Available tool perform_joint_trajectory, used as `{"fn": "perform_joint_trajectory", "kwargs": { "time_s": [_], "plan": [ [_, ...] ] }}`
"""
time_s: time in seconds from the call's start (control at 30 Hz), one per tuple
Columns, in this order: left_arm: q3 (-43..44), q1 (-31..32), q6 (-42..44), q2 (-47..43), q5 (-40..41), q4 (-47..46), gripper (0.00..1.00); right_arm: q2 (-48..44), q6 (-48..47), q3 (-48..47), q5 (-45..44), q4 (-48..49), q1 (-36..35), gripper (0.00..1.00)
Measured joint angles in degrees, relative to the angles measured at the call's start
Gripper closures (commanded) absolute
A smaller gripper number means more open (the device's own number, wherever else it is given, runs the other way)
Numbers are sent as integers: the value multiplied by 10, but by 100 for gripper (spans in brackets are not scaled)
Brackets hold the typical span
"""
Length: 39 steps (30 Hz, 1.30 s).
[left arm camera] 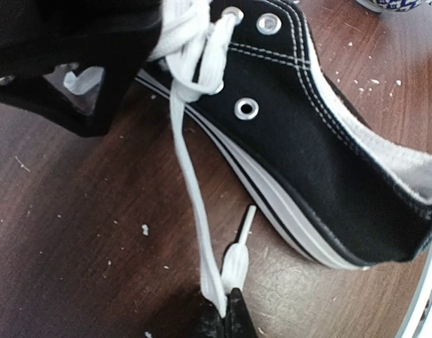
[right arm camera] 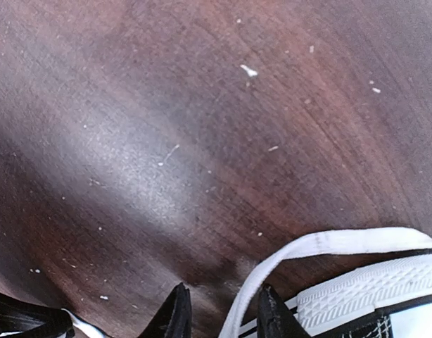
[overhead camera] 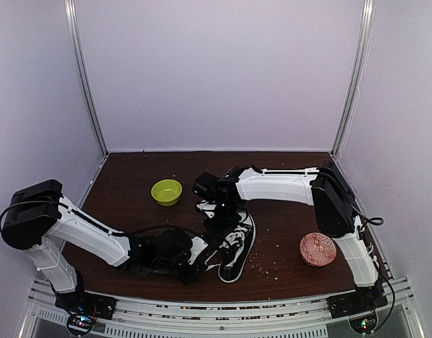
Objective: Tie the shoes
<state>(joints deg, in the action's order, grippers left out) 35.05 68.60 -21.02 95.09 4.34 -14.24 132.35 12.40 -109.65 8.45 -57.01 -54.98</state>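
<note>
Sneaker (overhead camera: pixel 236 246) is lying mid-table. Left gripper (left arm camera: pixel 226 315) is pinching a lace end (left arm camera: pixel 233 267); right gripper (right arm camera: pixel 223 299) is straddling a lace loop (right arm camera: pixel 328 243), jaws narrow, not gripping. Risk: loop slipping out, or left pull dragging the shoe.

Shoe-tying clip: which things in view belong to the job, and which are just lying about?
Job in hand:
black sneaker
white lace
left tool, shut on the lace near its tip
right tool, fingers apart, a lace strand between them

Lying about:
green bowl
pink patterned bowl
crumbs
</note>
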Motion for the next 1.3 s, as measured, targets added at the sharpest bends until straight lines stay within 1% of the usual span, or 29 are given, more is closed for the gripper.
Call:
{"fn": "perform_joint_trajectory", "kwargs": {
  "time_s": [0.03, 0.07, 0.1, 0.17, 0.2, 0.37, 0.53, 0.7, 0.83, 0.9, 1.0, 1.1, 1.2, 1.3],
  "plan": [
    [-3, 0, 0, 0, 4, -5, 100, 0, 0, 0, -2, 1, 0, 69],
    [-6, 1, 0, 0, 9, -11, 100, 0, 0, 0, -4, 2, 0, 74],
    [-7, 1, 0, 0, 12, -14, 100, 0, -1, 1, -5, 3, 1, 80],
    [-10, 1, 0, 0, 19, -20, 100, 0, -5, 1, -11, 3, 3, 95],
    [-10, 1, 0, 0, 21, -20, 100, 0, -6, 1, -13, 2, 5, 99],
    [-10, 1, 0, 0, 29, -20, 100, -4, -1, 13, -9, 14, 13, 100],
    [-10, 1, -1, -2, 35, -17, 100, -43, 19, 50, 0, 33, 21, 100],
    [-10, 1, -8, -13, 46, -1, 100, -163, 54, 131, -1, 78, 37, 100],
    [-10, 0, -27, -27, 68, 23, 100, -279, 87, 240, -12, 133, 43, 100],
    [-10, -4, -41, -40, 79, 39, 100, -313, 104, 290, -18, 155, 46, 100],
    [-10, -24, -64, -66, 91, 68, 100, -344, 132, 370, -28, 193, 46, 100],
    [-10, -57, -82, -99, 101, 96, 100, -370, 163, 447, -37, 223, 47, 100],
    [-10, -97, -92, -133, 104, 119, 100, -401, 191, 496, -47, 240, 47, 100],
    [-11, -131, -92, -153, 103, 132, 100, -435, 210, 524, -60, 262, 51, 100]
  ]
}}
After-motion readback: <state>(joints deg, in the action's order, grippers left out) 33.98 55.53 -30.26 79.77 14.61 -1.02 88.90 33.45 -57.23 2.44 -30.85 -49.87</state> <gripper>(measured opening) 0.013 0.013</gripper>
